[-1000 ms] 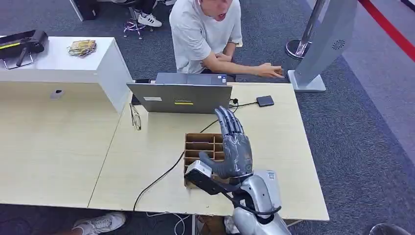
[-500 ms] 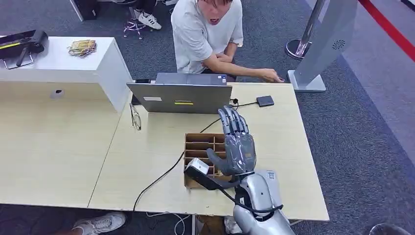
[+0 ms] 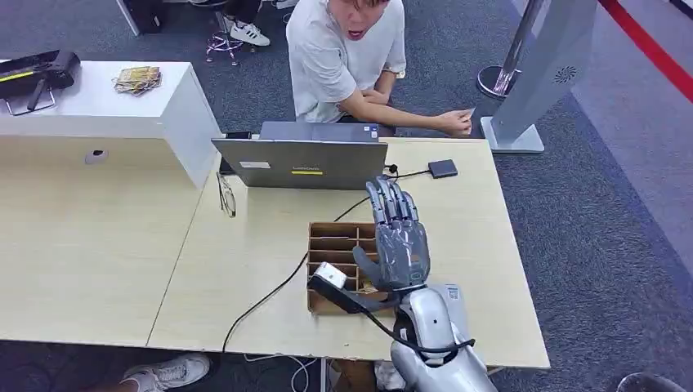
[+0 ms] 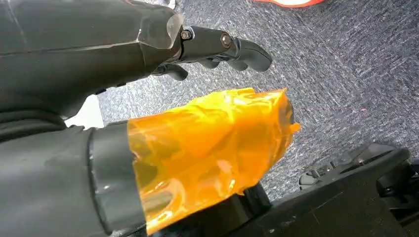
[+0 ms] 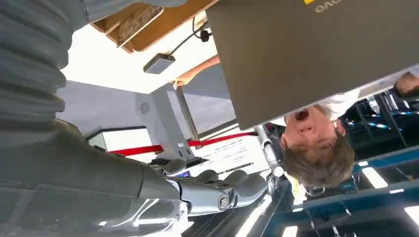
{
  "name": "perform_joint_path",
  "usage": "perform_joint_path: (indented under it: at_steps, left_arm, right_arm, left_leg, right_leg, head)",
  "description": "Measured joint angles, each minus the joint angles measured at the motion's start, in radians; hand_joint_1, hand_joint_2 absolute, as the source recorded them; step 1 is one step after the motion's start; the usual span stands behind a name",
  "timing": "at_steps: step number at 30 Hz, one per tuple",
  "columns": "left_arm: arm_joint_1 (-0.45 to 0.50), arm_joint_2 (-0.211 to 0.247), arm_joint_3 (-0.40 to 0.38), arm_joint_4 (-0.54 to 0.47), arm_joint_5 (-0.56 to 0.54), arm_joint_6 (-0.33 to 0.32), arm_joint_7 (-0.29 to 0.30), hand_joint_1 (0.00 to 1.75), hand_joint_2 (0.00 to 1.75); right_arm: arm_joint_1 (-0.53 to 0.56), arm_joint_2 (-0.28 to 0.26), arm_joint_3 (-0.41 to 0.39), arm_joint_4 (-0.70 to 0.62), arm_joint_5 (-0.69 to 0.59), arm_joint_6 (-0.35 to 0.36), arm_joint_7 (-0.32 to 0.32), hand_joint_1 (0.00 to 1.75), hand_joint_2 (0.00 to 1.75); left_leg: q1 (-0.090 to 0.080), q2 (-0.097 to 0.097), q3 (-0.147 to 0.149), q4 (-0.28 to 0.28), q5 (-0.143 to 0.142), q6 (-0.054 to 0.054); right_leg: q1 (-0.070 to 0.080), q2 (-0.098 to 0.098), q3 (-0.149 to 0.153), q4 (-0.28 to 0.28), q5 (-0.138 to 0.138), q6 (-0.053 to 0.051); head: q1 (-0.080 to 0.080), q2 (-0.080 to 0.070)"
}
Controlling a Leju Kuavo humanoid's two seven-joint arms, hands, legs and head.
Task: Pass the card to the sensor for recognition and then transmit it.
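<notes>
R hand (image 3: 398, 245) hovered flat over the divided box (image 3: 333, 242) on the bench (image 3: 261, 245), fingers spread, holding nothing. Card discernible in seated person's outstretched hand. Sensor (image 3: 442, 168) lay ahead-right. L hand (image 4: 217, 47) hung over floor, holding nothing.

Head cam high, looking forward and down over the table (image 3: 245, 245); right wrist cam close behind the right hand (image 5: 217, 190), turned upside down, facing the laptop (image 5: 316, 54) and the person (image 5: 316, 143); both share laptop (image 3: 302, 163), person (image 3: 343, 57); left wrist cam close, facing carpet floor (image 4: 346, 74).
</notes>
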Motion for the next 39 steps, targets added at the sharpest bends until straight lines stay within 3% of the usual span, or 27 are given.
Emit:
perform_joint_path:
  at_steps: [16, 26, 39]
  left_arm:
    - [0.0, 0.0, 0.0, 0.0, 0.0, -0.001, 0.0, 0.0, 0.0]
    - [0.0, 0.0, 0.0, 0.0, 0.0, -0.001, 0.0, 0.0, 0.0]
    - [0.0, 0.0, 0.0, 0.0, 0.003, -0.001, 0.0, 0.0, 0.0]
  right_arm:
    - [-0.012, -0.006, 0.0, 0.017, 0.027, 0.052, 0.029, 0.0, 1.75]
    - [-0.016, -0.011, -0.002, 0.026, 0.042, 0.107, 0.08, 0.0, 1.75]
    - [-0.018, -0.014, -0.004, 0.034, 0.045, 0.12, 0.082, 0.0, 1.75]
  left_leg:
    - [0.0, 0.0, 0.0, 0.0, 0.0, 0.0]
    - [0.0, 0.0, 0.0, 0.0, 0.0, 0.0]
    - [0.0, 0.0, 0.0, 0.0, 0.0, 0.0]
  right_leg:
    - [0.0, 0.0, 0.0, 0.0, 0.0, 0.0]
    - [0.0, 0.0, 0.0, 0.0, 0.0, 0.0]
    - [0.0, 0.0, 0.0, 0.0, 0.0, 0.0]
  head:
    - [0.0, 0.0]
    - [0.0, 0.0]
    - [0.0, 0.0]
